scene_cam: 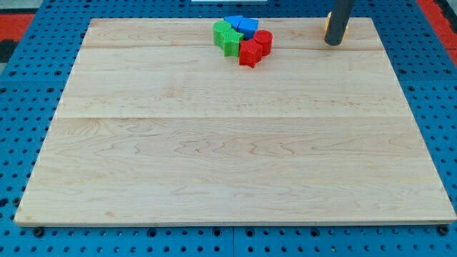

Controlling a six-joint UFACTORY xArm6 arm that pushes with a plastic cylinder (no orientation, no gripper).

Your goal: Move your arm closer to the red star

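Red star (250,53) lies near the view's top edge of the counter (228,157), a pale wooden board resting on a blue pegboard (21,107). It sits at the lower right of a tight cluster: one green block touches it on the view's left, a red cylinder (263,41) touches it on the upper right, and blue blocks (241,25) lie behind. At the view's top right stands the dark rod, my tip (333,44) resting on the counter well apart from the cluster; a yellow block (327,25) shows partly behind the rod. No hand is fitted, so there is nothing to release or clench.

Risk, as judged: a direct approach from the right meets the red cylinder first, and overshoot would scatter the packed blocks, displacing the star.

Orientation: the star's points spread about evenly, so no long axis or heading can be made out.
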